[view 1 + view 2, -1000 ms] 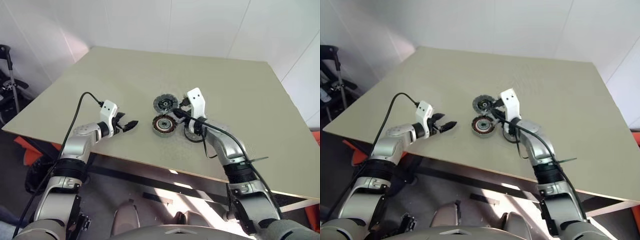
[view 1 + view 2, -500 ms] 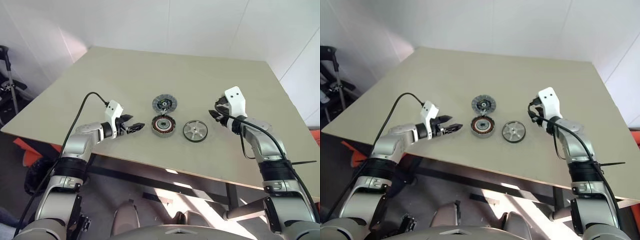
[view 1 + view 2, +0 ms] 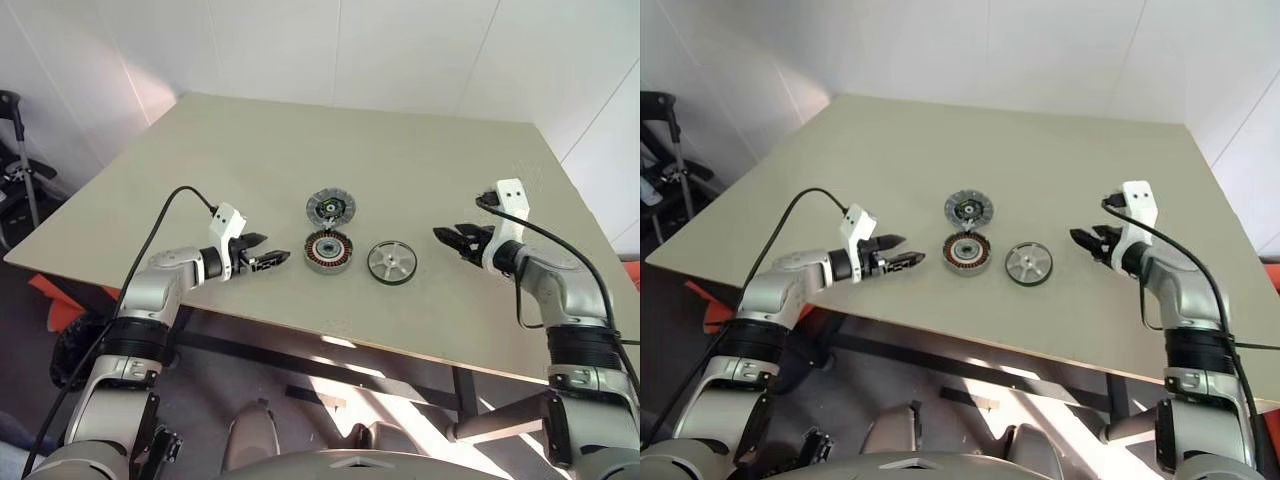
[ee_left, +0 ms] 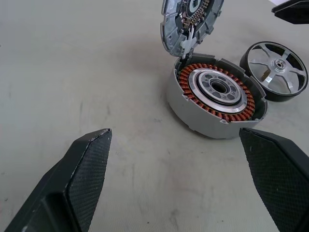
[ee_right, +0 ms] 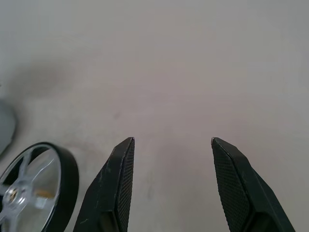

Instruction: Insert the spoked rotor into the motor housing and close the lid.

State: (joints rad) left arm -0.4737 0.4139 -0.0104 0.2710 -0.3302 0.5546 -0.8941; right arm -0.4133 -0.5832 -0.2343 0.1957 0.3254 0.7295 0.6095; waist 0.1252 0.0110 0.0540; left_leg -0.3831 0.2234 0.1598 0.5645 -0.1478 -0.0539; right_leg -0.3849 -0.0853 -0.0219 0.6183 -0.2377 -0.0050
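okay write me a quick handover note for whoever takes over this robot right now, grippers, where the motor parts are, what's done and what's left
Left gripper: open, empty, just above the table, pointing at the motor housing from its left.
Right gripper: open, empty, off to the right of the parts.
Housing: near the table's front edge, middle, windings facing up, nothing in it.
Spoked rotor: flat on the table just right of the housing, apart from it.
Lid: just behind the housing; in the left wrist view it stands up from the housing's far rim.
Done: nothing assembled.
Left: pick up the rotor, seat it in the housing, close the lid.
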